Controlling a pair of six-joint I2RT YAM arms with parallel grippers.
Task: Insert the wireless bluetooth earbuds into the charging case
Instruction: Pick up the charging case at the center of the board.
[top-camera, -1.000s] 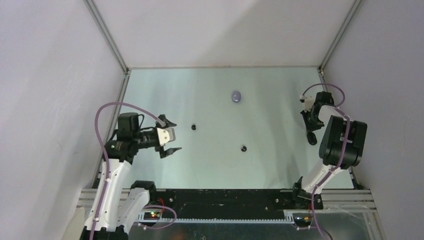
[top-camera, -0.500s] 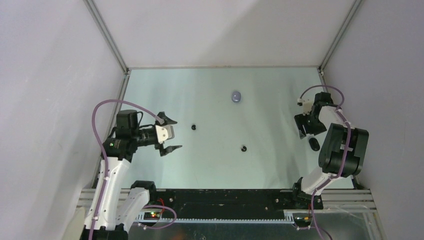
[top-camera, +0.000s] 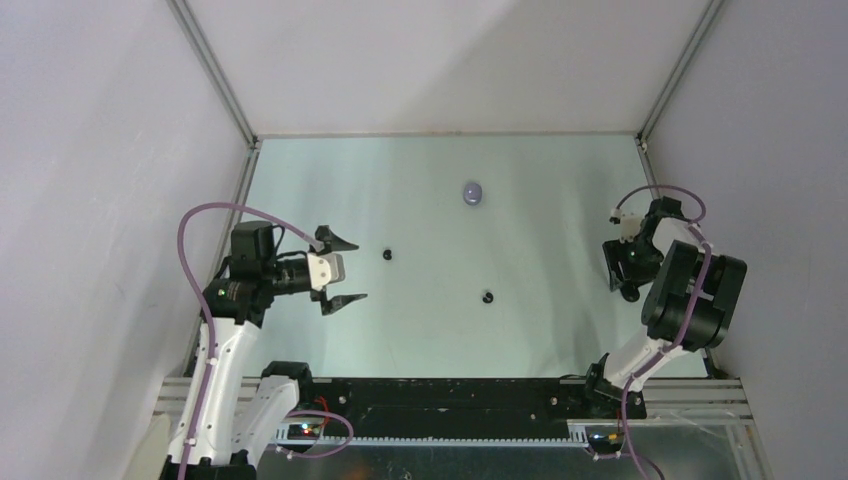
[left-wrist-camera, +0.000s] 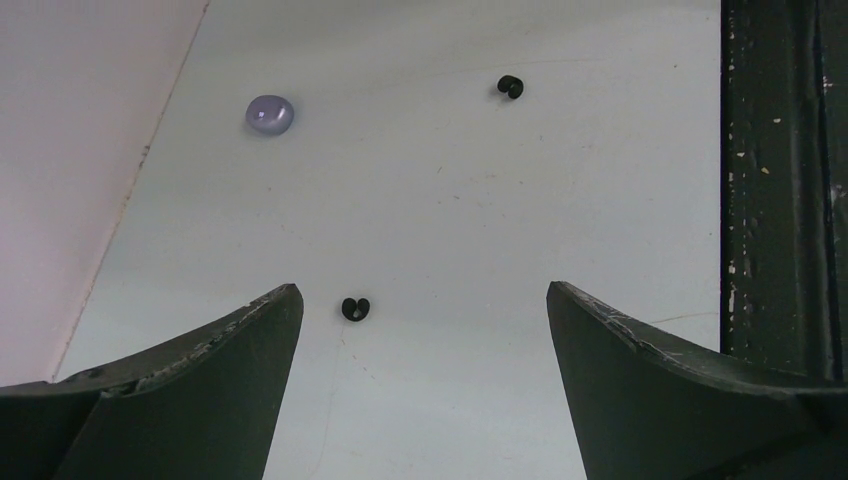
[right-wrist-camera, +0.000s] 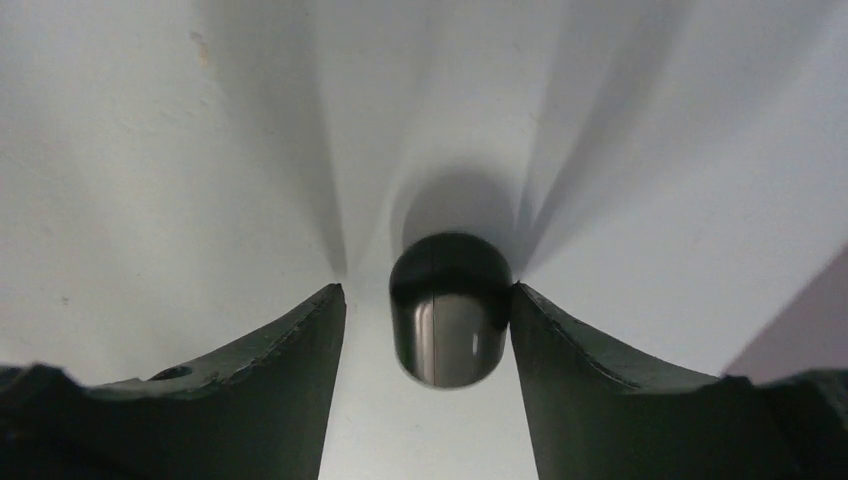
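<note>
Two black earbuds lie apart on the pale table, one (top-camera: 387, 254) in front of my left gripper and one (top-camera: 487, 296) nearer the middle. The left wrist view shows the near earbud (left-wrist-camera: 355, 309) just ahead of the left finger and the far earbud (left-wrist-camera: 511, 87) beyond it. My left gripper (top-camera: 354, 270) (left-wrist-camera: 423, 288) is wide open and holds nothing. A glossy black charging case (right-wrist-camera: 450, 310), closed with a seam down its middle, rests on the table. It sits between the open jaws of my right gripper (top-camera: 625, 283) (right-wrist-camera: 425, 292), touching the right finger, with a gap to the left one.
A lilac rounded pebble-shaped case (top-camera: 473, 193) (left-wrist-camera: 269, 114) sits toward the back of the table. White walls close in the left, back and right sides. A black rail (top-camera: 450, 395) runs along the near edge by the arm bases.
My right gripper has opened and is now closing on the black case, and its arm has shifted slightly toward the near side. The left arm has barely shifted.
</note>
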